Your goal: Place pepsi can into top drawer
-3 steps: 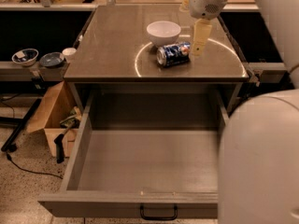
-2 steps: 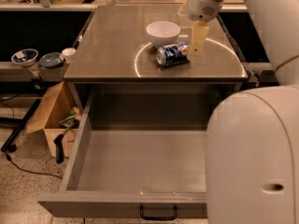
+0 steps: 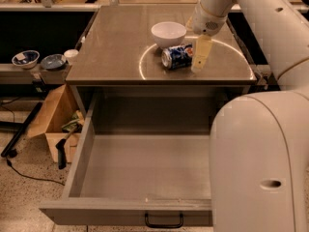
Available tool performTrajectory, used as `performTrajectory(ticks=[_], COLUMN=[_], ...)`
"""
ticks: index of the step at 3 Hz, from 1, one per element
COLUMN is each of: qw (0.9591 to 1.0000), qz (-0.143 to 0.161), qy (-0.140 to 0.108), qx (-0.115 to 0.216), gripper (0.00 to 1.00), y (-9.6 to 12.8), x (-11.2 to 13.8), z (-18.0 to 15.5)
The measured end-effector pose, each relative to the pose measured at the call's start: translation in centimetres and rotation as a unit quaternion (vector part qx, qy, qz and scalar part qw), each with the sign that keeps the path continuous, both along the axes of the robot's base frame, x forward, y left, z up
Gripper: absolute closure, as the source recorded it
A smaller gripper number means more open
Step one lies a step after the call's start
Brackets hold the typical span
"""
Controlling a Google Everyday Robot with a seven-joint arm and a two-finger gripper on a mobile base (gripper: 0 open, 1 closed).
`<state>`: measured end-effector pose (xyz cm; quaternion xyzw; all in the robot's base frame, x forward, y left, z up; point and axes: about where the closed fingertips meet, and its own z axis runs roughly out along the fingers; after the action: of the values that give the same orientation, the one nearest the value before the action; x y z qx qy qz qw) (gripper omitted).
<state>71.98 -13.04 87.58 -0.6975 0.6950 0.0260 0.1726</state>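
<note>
Item 1. Small blue aluminium pepsi can [image 3: 177, 57] with silver ends: lies on its side on the flat grey metal tabletop [image 3: 116, 52], inside a bright ring of light, not yet lifted.

Item 2. Round white bowl [image 3: 168, 34]: just beside the can, at its 11 o'clock.

Item 3. Pale two-finger gripper [image 3: 200, 57] on the white arm: hangs just beside the can at its 3 o'clock, low over the tabletop. The claw is open; it does not appear to hold anything.

Item 4. Wide, shallow grey top drawer [image 3: 145, 168] with a small black handle [image 3: 164, 221]: pulled out at the can's 6 o'clock, plain inside.

Item 5. Brown cardboard box [image 3: 50, 120]: on the floor at the drawer's 9 o'clock.

Risks, as judged:
- The can rests on its curved side, so a nudge from 12 o'clock may roll it toward 6 o'clock.
- A thin-walled can gripped off-centre may slip or dent.
- The bowl stands close enough to be knocked on the approach.
- A release short of the drawer leaves the can at the table's edge.
</note>
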Motion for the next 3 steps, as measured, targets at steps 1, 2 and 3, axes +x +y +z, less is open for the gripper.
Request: performTrajectory(ticks=[1,2,3], qw=[0.9998,0.9993,0.9994], qz=[-0.012,-0.020,-0.021], qy=[0.017,0.032,0.026], qx=[0.002,0.005,0.005], gripper=[0.00,0.00,0.00], y=[-0.5,-0.6,-0.5], x=[-0.4,-0.7,-0.5], z=[-1.7,-3.5,-3.3])
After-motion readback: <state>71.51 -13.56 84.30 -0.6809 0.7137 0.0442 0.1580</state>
